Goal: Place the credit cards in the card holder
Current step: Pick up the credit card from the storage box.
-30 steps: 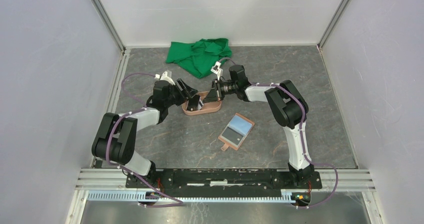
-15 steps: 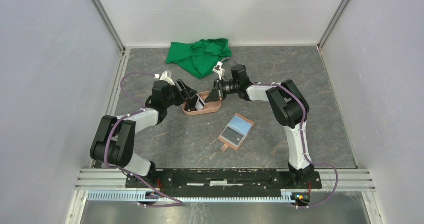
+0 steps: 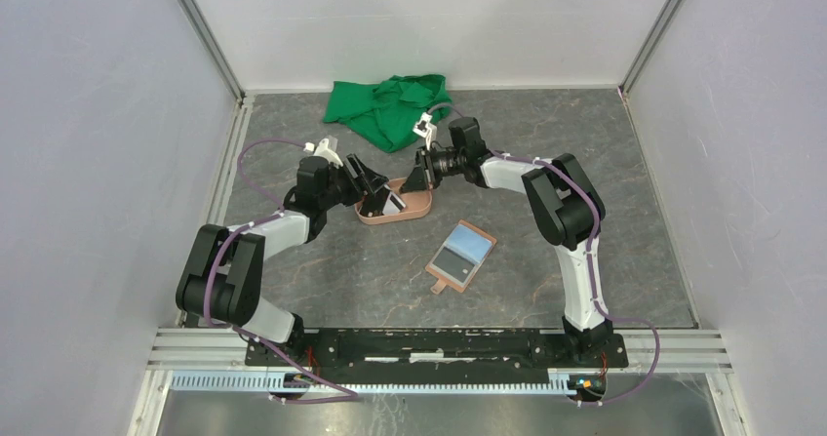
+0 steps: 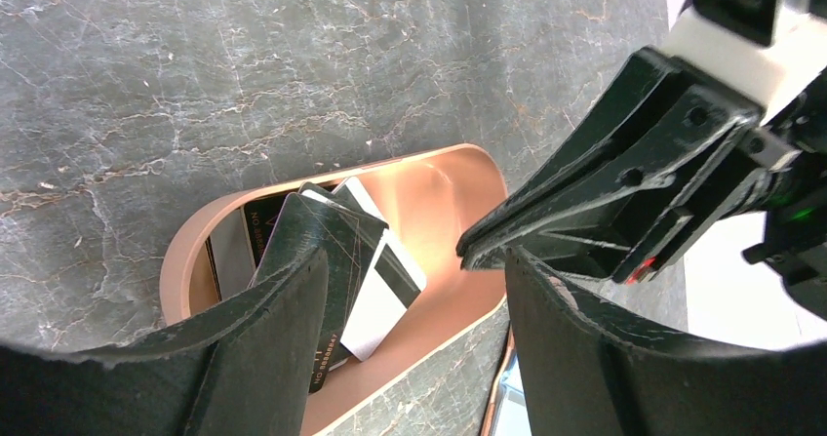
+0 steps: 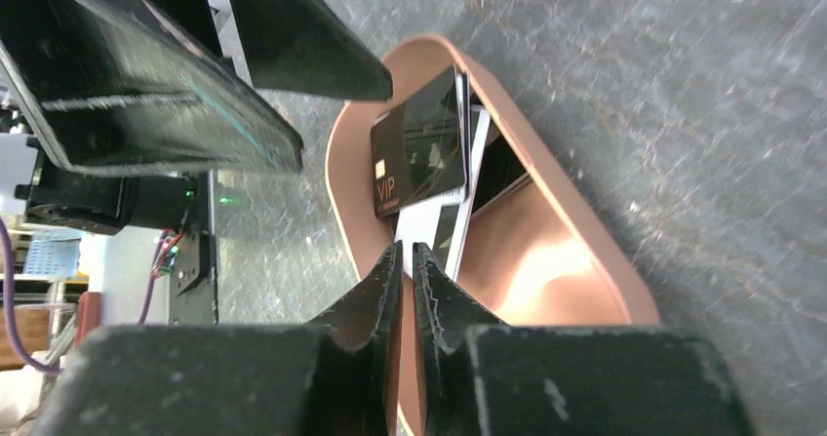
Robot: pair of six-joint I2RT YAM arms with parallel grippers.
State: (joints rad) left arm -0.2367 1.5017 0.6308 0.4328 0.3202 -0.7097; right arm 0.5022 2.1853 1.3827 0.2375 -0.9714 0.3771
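credit cards (image 4: 332,251) in tray (image 4: 458,192) under L hand (image 4: 414,265) | L hand spread | R hand (image 5: 405,251) beside -- pressed together

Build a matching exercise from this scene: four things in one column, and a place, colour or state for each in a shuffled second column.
Things:
1. cloth
2. cards
3. wallet
4. right hand

Descriptions:
A. shut, over the tray
B. lying flat, apart from the tray
C. green, bunched up
D. stacked in the tray

Pairs: 1-C, 2-D, 3-B, 4-A
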